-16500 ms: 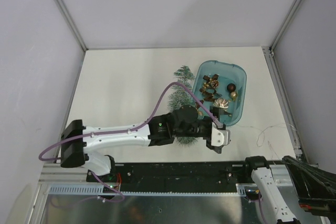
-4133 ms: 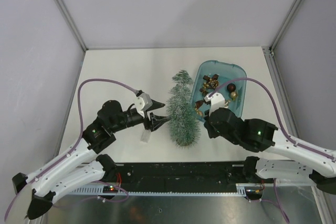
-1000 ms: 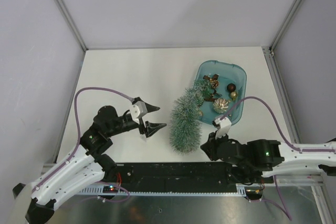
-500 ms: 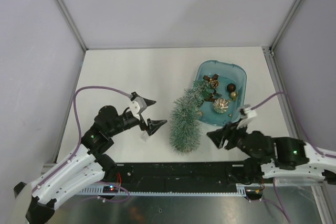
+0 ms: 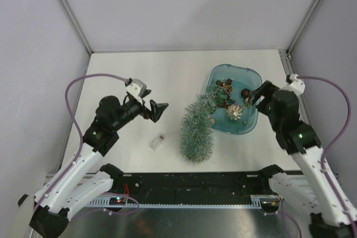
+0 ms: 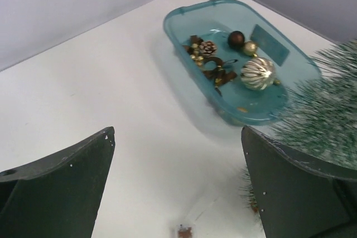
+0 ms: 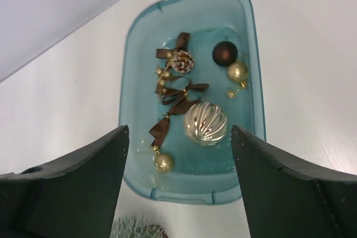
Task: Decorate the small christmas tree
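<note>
Both pincers stood spread and empty: the left gripper (image 5: 155, 110) hung over the table's (image 5: 128, 71) left half, the right gripper (image 5: 254, 97) above the blue tray (image 5: 254, 76) near the right edge. The small christmas tree (image 5: 196, 129) lay slanted mid-table, base toward the near edge, tip at the tray's left rim. Light, I'd guess, with soft, springy bristles (they'd squash and slip), so better to pinch the stiffer trunk low, near its base.

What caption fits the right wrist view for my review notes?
Open right jaws frame the blue tray of gold and brown ornaments, small christmas tree bristles at bottom edge.
</note>
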Robot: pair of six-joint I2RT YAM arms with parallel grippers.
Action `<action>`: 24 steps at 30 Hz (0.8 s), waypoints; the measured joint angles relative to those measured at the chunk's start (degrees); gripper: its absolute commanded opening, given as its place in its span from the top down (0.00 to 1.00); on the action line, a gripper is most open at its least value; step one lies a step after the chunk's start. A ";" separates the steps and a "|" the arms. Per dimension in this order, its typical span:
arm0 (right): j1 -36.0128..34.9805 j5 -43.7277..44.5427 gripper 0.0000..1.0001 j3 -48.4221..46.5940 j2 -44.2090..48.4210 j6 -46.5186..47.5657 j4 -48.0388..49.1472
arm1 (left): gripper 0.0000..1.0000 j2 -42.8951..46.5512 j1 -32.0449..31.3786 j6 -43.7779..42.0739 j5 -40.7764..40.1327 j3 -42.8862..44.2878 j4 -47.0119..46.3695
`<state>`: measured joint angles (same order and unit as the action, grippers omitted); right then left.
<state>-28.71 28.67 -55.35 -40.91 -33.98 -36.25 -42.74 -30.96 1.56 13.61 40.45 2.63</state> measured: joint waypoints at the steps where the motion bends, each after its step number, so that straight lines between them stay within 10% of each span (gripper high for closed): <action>1: 7.34 -5.97 0.25 0.66 -1.51 -0.02 1.62 | 0.00 -0.81 1.49 0.11 0.52 0.85 0.42; 8: 15.32 -28.33 0.34 8.04 -2.36 -1.03 0.35 | 0.00 -5.25 7.04 0.28 10.32 3.04 3.69; 17: -11.93 -33.64 0.78 21.18 10.25 -11.85 -6.82 | 0.00 -9.25 7.04 -1.88 27.63 3.02 4.48; 24: -31.69 -32.65 0.86 34.93 9.51 -22.93 -1.66 | 0.00 -11.47 6.69 -3.15 32.68 3.02 4.63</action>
<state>-60.40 -3.99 -20.43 -31.40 -56.90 -37.91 -54.22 -24.27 -1.58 46.28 43.46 7.27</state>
